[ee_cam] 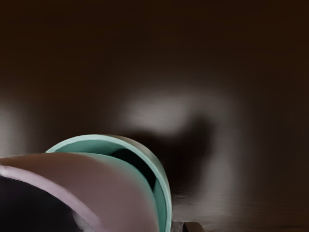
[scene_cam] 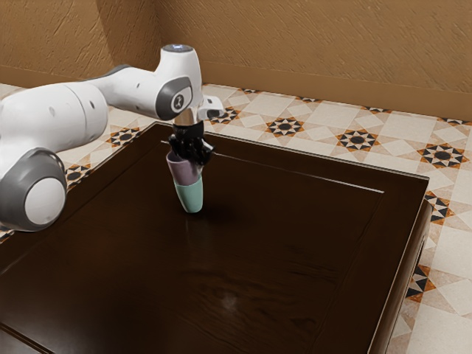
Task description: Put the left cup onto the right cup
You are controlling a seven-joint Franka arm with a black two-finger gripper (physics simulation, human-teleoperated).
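- Your fingers are black and point straight down right above the green cup. In the exterior view they pinch the rim of the mauve cup, one finger against the outside of the wall on the exterior view's right.
- The mauve cup is the one you are holding. Its lower part sits inside the mouth of the green cup, and its upper part and rim rise above the green cup's rim.
- In the wrist view the mauve cup is the large blurred shape just under your hand. The green cup's rim curves around it, with a dark gap between the two walls on one side.
- The green cup tapers toward its base. The base meets the table, with a soft shadow beside it.
- The two nested cups lean a little, so the mauve rim is slightly toward the exterior view's left of the green cup's base.
- In the wrist view the table beyond the green cup is dark glossy wood with a pale reflection on it.
- The white arm reaches the spot above the green cup from the exterior view's left.
- Behind the green cup, past the table's far edge, you can see the patterned tile floor and then the brown wall.
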